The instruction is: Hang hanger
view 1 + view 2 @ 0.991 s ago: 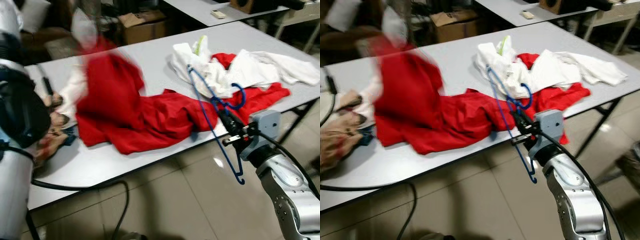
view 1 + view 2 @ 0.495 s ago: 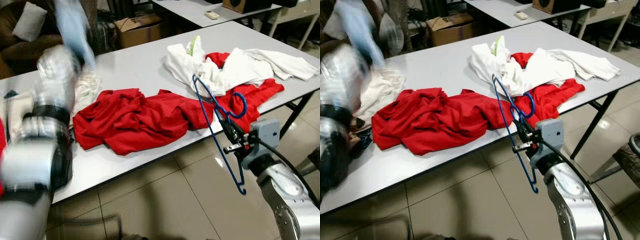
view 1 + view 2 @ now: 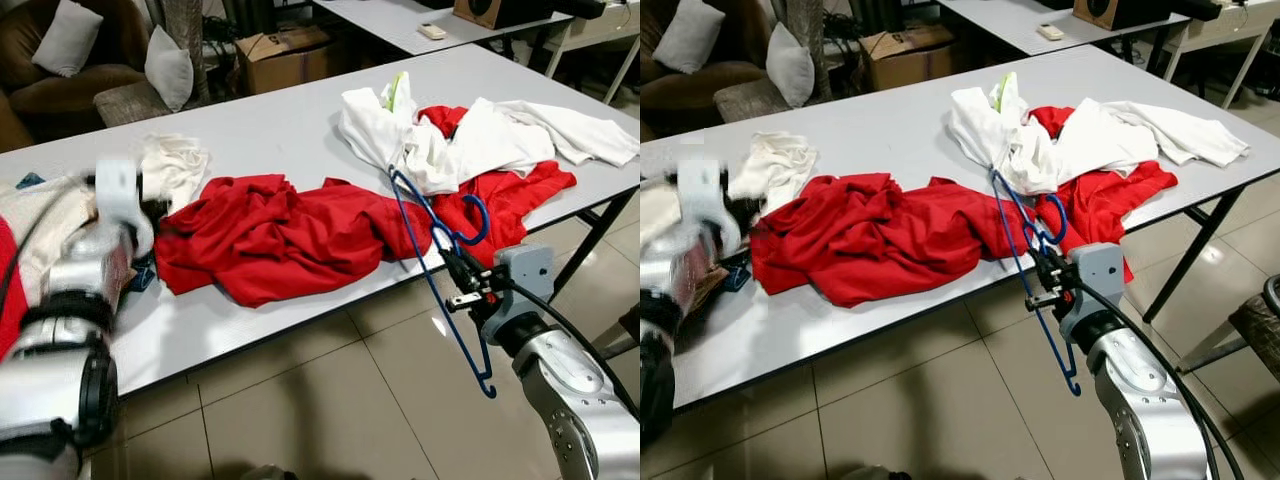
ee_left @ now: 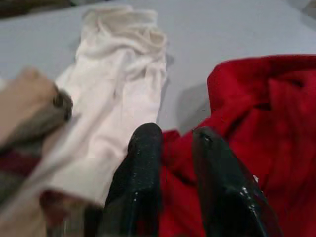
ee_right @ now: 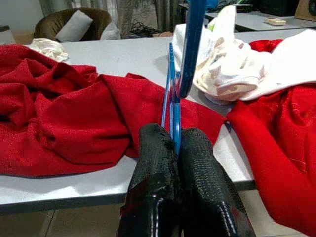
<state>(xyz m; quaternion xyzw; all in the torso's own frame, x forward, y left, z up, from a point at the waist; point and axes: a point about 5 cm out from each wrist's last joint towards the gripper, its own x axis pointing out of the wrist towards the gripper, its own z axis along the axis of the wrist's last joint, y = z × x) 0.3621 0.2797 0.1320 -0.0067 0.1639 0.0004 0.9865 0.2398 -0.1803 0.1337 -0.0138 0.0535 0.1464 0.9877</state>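
Right wrist view: right gripper [image 5: 175, 143] jaws clamp the thin blue plastic hanger [image 3: 432, 255] off the grey counter [image 3: 280, 110] near edge, probably for hanging. Left gripper [image 4: 170, 143], jaws slightly parted and empty, hovers over the crumpled red garment [image 3: 280, 235].

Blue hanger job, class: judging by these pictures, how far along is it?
Done: the right gripper is shut on the blue hanger, lifted at the table edge. In hand: the left gripper over the red garment. Left: dressing the hanger and hanging it.
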